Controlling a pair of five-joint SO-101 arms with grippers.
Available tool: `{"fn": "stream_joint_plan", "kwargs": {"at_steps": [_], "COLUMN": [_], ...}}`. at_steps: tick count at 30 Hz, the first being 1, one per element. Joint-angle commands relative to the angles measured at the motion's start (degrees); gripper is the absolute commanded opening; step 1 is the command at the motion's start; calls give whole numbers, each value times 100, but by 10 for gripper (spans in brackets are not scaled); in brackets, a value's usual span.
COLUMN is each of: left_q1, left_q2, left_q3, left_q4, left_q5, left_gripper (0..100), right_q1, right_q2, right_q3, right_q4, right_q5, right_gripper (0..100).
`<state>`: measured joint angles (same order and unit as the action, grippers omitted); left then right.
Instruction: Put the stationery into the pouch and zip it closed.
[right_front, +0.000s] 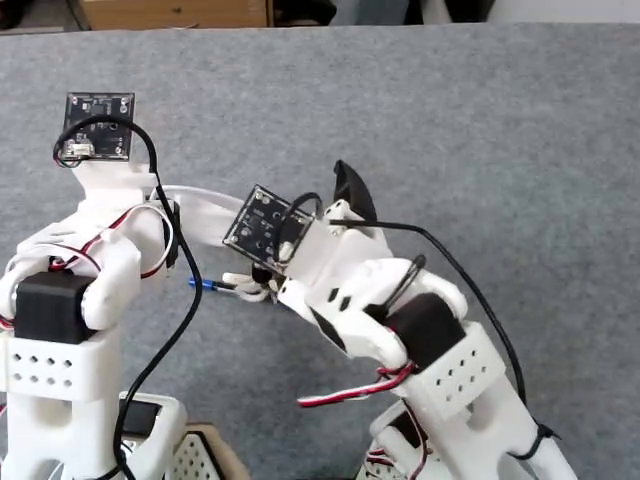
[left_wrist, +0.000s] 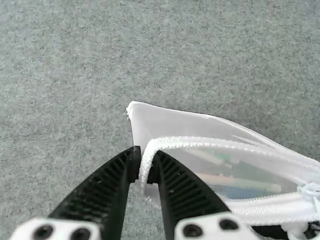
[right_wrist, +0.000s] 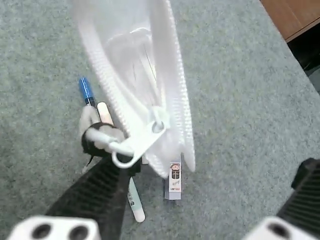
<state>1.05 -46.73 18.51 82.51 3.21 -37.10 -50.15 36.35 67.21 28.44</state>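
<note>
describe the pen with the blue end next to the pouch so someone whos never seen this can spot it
Start at the grey mat, then the white mesh pouch that the left pincer grips by a corner. The pen lies on the mat right beside the pouch's zip edge. Its bright blue end sets it apart from the white marker and the small box nearby.

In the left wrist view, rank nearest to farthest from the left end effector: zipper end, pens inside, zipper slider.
1. zipper end, clamped in the left end effector.
2. pens, inside, mid-pouch.
3. zipper slider, at the far end.
</note>
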Motion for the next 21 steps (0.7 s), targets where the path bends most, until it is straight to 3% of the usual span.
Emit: {"fn": "stream_joint_plan", "kwargs": {"at_steps": [1, 8, 21], "left_q1": [13, 13, 13], "left_q2": [35, 35, 35], "left_q3": [-171, -171, -163], "left_q4": [-132, -97, -79], "left_q5": [35, 35, 26], "left_gripper": [28, 28, 28], "right_q1": [-237, -255, -246], "right_q2": [127, 189, 180], "right_q3": [-259, -303, -312], "right_q4": [-114, -308, -316], "right_q5": [0, 0, 0], "right_gripper": [355, 158, 9]}}
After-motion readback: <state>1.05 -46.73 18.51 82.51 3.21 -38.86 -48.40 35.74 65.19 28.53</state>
